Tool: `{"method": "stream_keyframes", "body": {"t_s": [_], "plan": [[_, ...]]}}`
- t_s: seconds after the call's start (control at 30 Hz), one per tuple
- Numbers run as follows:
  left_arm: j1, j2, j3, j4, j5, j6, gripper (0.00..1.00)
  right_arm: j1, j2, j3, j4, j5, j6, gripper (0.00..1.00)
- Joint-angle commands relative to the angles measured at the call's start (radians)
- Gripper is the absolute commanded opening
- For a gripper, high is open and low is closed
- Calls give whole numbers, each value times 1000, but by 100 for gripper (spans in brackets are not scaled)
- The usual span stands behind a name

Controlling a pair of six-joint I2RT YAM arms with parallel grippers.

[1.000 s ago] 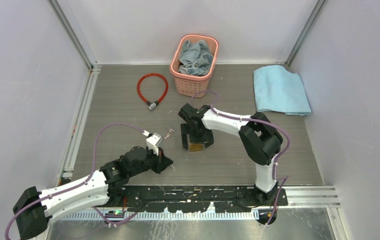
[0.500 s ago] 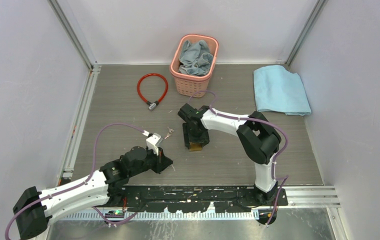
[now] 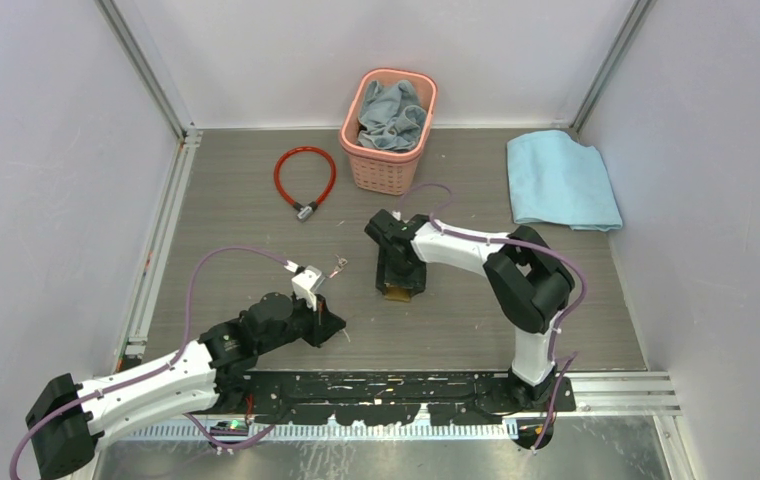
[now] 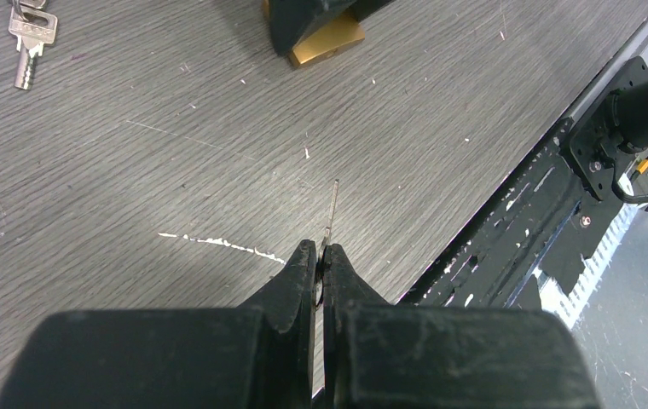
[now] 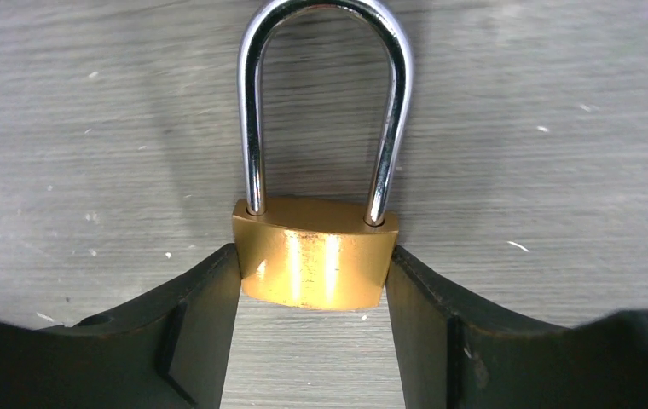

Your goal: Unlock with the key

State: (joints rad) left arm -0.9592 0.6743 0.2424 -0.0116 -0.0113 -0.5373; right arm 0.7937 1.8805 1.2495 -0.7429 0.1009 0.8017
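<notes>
A brass padlock (image 5: pixel 314 256) with a steel shackle lies flat on the grey table. My right gripper (image 5: pixel 314 274) is shut on its body, one finger against each side. In the top view the padlock (image 3: pixel 396 291) shows under the right gripper (image 3: pixel 397 276) at mid-table. My left gripper (image 4: pixel 321 253) is shut on a thin key (image 4: pixel 332 209), seen edge-on, with its blade pointing forward well above the table. In the top view the left gripper (image 3: pixel 328 325) is to the near left of the padlock. A spare bunch of keys (image 4: pixel 29 34) lies on the table, also visible in the top view (image 3: pixel 337 266).
A red cable lock (image 3: pixel 304 180) lies at the back left. A pink basket (image 3: pixel 388 150) holding grey cloth stands at the back middle. A blue cloth (image 3: pixel 561 180) lies at the back right. The black mounting rail (image 3: pixel 406 390) runs along the near edge.
My right gripper has shifted slightly to the right with the padlock in it. The left arm and its key have not moved.
</notes>
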Motion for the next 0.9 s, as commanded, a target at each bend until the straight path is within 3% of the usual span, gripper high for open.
{"method": "stream_keyframes", "body": {"t_s": [0.0, 0.1, 0.27, 0.37, 0.67, 0.87], "plan": [[2, -13, 6, 49, -11, 18, 0, -25, -78, -91, -21, 128, 219, 35], [2, -13, 5, 50, -10, 18, 0, -25, -124, -143, -18, 177, 319, 32], [2, -10, 5, 53, -9, 17, 0, -25, -186, -195, -33, 244, 450, 43], [2, -5, 4, 55, -9, 17, 0, -26, -209, -210, -23, 251, 467, 57], [2, 2, 5, 58, -8, 15, 0, -38, -199, -182, 21, 179, 298, 98], [2, -4, 3, 58, -10, 15, 0, -38, -209, -151, 14, 160, 150, 100]]}}
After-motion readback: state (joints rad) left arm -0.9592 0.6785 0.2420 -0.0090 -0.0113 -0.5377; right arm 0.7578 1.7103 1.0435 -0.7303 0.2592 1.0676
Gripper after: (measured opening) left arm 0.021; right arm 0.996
